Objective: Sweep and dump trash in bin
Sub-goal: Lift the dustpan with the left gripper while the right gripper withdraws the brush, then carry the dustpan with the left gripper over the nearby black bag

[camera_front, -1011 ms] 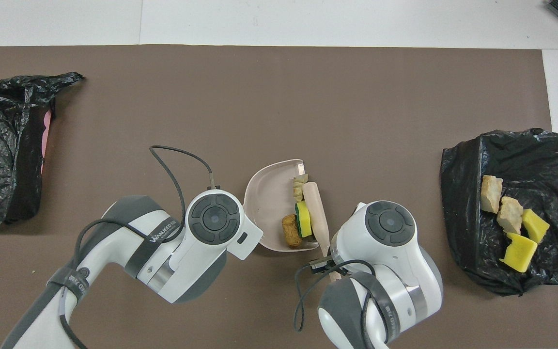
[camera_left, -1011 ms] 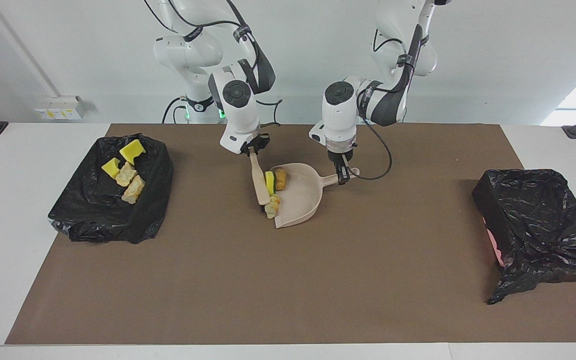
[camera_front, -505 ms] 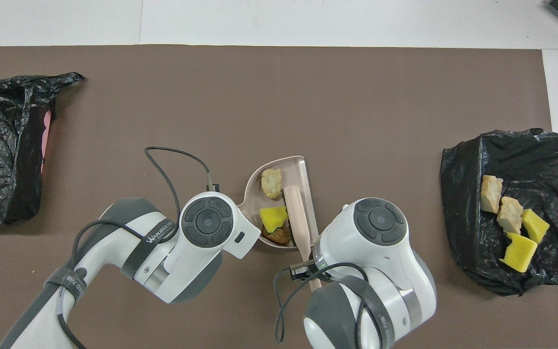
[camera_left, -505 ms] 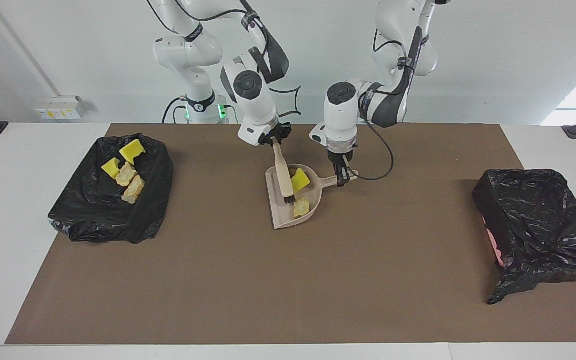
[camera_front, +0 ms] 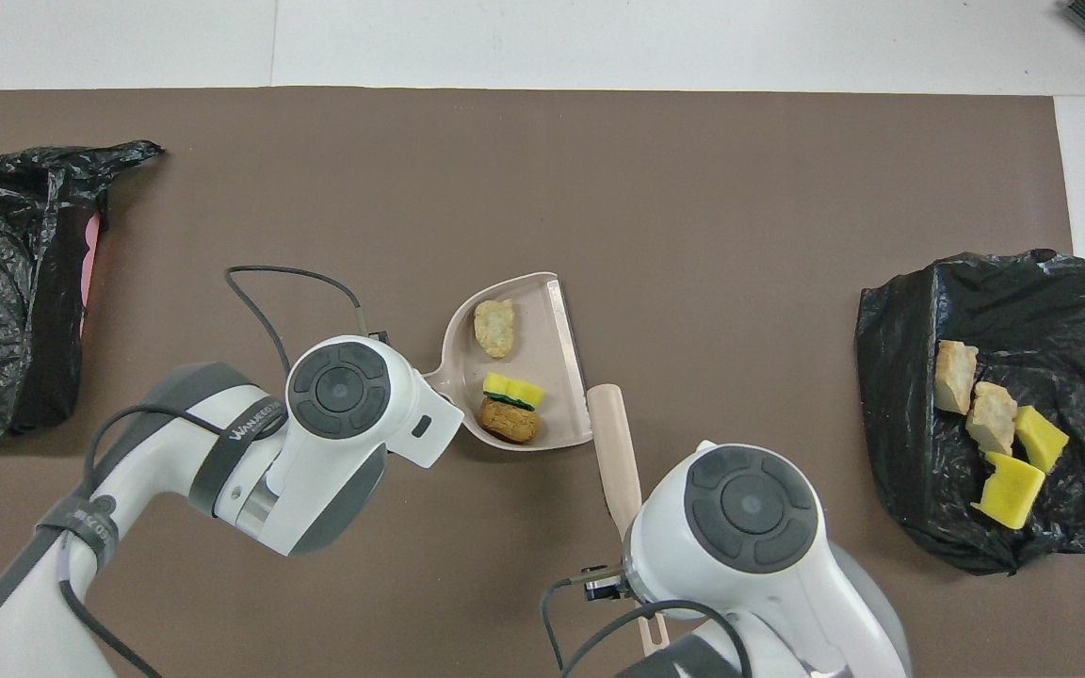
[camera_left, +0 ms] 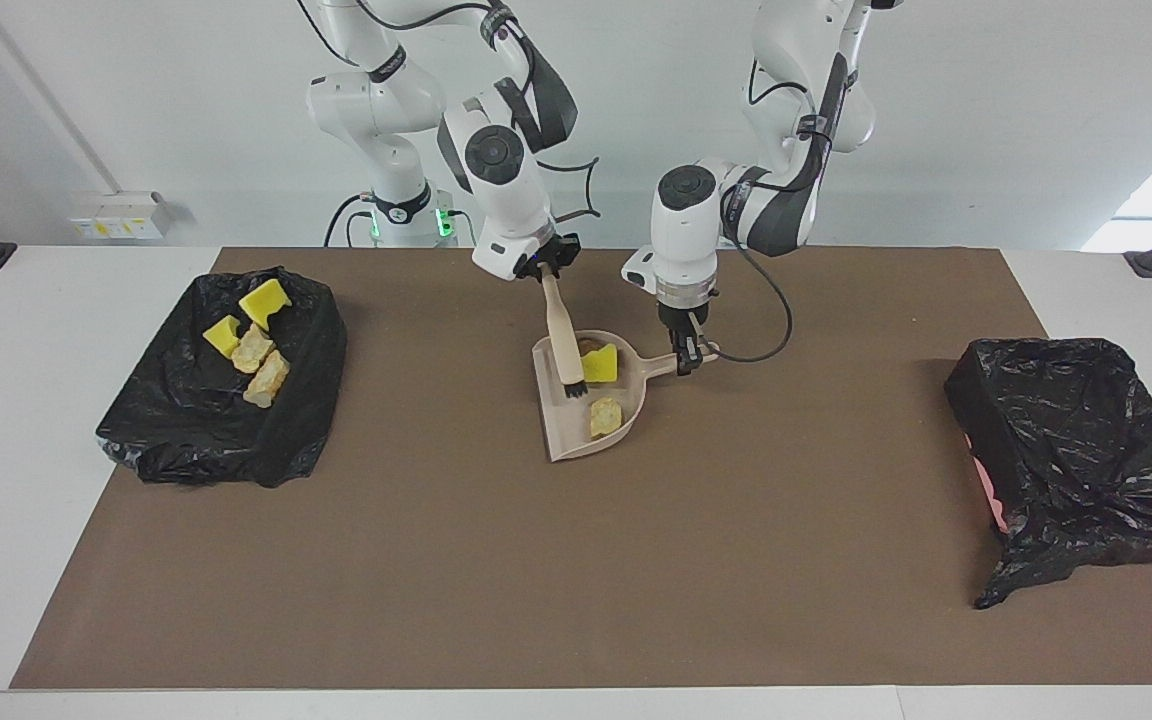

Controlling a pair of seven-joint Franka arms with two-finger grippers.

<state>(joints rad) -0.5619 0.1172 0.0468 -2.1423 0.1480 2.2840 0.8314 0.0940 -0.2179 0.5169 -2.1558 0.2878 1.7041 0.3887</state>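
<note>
- Over the middle of the brown mat [camera_left: 576, 560], my right gripper [camera_left: 544, 270] is clamped on the handle of the beige brush [camera_left: 562, 335], which hangs tilted, its dark bristles just above the mouth of the dustpan [camera_left: 561, 420].
- My left gripper [camera_left: 684, 355] is closed on the dustpan's handle (the short stub at the side toward the left arm's end of the table).
- Inside the dustpan lie three pieces of trash: a yellow sponge chunk [camera_front: 512, 387] with a green side, a brown bread piece [camera_front: 509, 421] touching it on the side nearer to me, and a paler pastry piece [camera_front: 493, 327] farther from me, apart from the other two.
- Toward the right arm's end of the table sits a black-lined bin [camera_left: 306, 400], holding two yellow sponge chunks [camera_left: 264, 302] and two bread pieces [camera_left: 267, 379].
- Toward the left arm's end sits a second black-bagged bin [camera_left: 1066, 440], with a bit of pink showing at its edge; I cannot see anything in it.
</note>
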